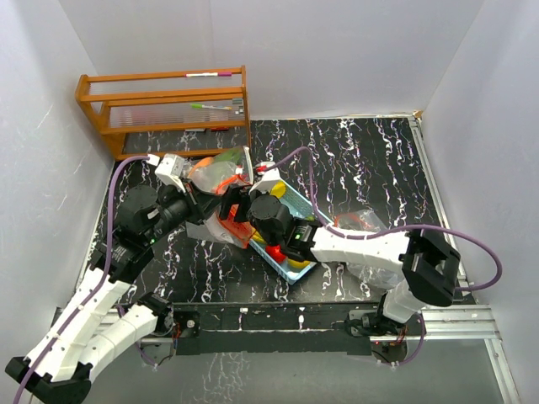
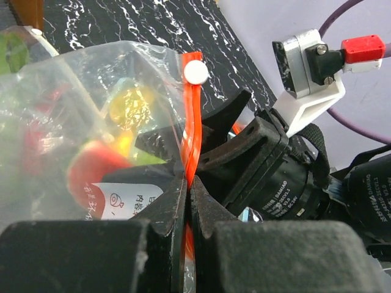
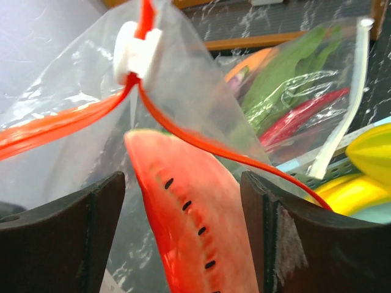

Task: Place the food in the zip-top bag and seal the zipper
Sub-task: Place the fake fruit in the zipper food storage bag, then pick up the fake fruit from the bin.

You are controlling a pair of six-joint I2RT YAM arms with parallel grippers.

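Because the zip-top bag [image 2: 73, 91] is limp, slippery film, its stiffer red zipper strip [image 2: 193, 128] is the place to hold it. The left gripper [image 2: 186, 183] is clamped there, its arm reaching forward and turned inward. Rightward, the right gripper [image 3: 182, 189], stretched leftward across the worktop [image 1: 362, 160], stands apart around the light, glossy watermelon slice [image 3: 195, 244] at the bag's mouth.

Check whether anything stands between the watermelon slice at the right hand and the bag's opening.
Only a red zipper strip, slanting across the top of the watermelon slice; nothing else visible blocks it.
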